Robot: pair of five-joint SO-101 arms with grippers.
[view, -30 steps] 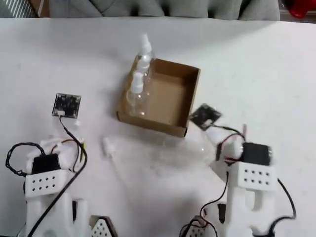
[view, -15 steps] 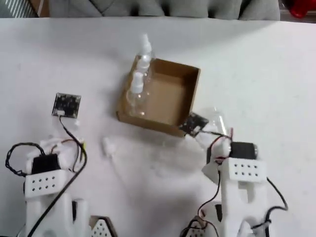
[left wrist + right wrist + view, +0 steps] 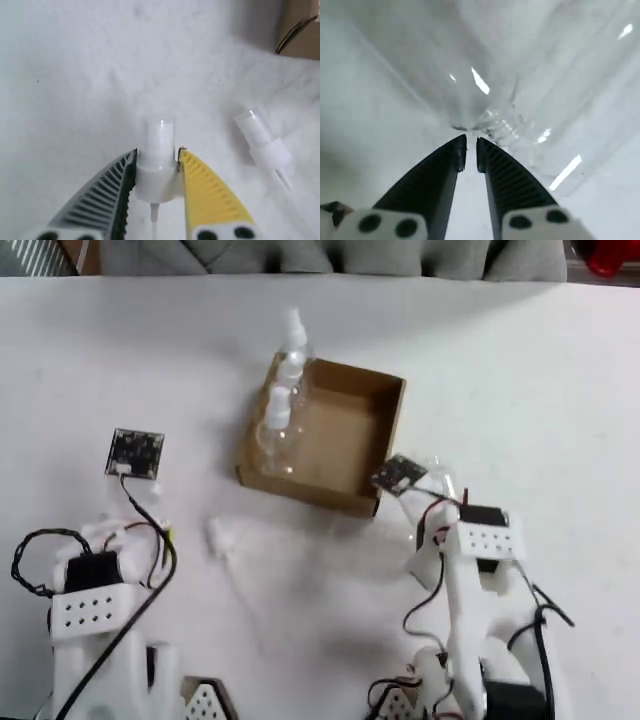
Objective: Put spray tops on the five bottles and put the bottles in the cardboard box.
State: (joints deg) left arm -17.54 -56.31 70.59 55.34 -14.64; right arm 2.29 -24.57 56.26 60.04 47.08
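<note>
Beside the cardboard box [image 3: 345,435], the right claw [image 3: 471,147] is nearly pressed together at one clear bottle's [image 3: 530,75] neck. The left claw [image 3: 156,151] pinches one spray top [image 3: 156,172]; a second spray top [image 3: 263,145] lies on the tabletop [image 3: 520,360]. Two capped bottles [image 3: 276,430] [image 3: 292,352] stand along the box's left side.

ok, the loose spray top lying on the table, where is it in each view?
high view: loose spray top on the table, off the cardboard box's near-left corner.
left wrist view: lying beside the left gripper, which holds another spray top.
right wrist view: faces the clear bottle instead.
Shared landmark: the cardboard box, its corner in the left wrist view.
</note>
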